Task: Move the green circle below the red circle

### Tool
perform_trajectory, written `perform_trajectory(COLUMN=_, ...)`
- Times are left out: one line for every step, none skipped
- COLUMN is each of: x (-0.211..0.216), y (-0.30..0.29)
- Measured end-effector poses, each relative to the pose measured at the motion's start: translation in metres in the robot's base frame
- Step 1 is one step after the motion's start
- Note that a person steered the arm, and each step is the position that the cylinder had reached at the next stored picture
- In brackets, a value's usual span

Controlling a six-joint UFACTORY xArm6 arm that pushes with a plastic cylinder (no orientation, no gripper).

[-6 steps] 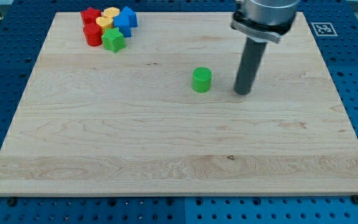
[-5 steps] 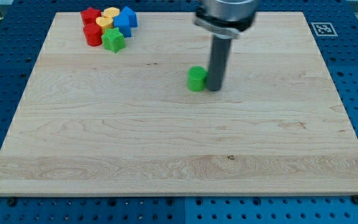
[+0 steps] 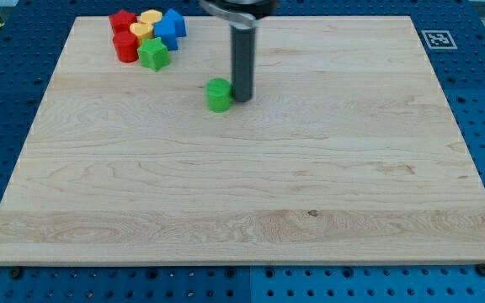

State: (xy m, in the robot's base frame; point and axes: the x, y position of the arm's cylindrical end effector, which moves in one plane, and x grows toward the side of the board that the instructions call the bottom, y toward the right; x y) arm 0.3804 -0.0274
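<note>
Tip [image 3: 241,99] seemingly touches green circle [image 3: 219,96] from the view's right; block cluster [image 3: 147,35] sits upper-left, no fingers visible.

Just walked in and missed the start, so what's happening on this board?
My tip is against the right side of the green circle, pushing it toward the view's left. The red circle sits in a cluster of blocks at the top left of the board. The green circle is not yet below it.

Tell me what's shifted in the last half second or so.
My tip swept toward the view's left, met the green circle on its right side and pushed it left and slightly up. The cluster with the red circle at the top left stayed put.
</note>
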Motion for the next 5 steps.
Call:
perform_trajectory(x=0.004, y=-0.063)
perform_trajectory(x=0.007, y=-0.103)
perform_trajectory(x=0.014, y=-0.093)
perform_trajectory(x=0.057, y=-0.093)
perform_trajectory(x=0.058, y=-0.117)
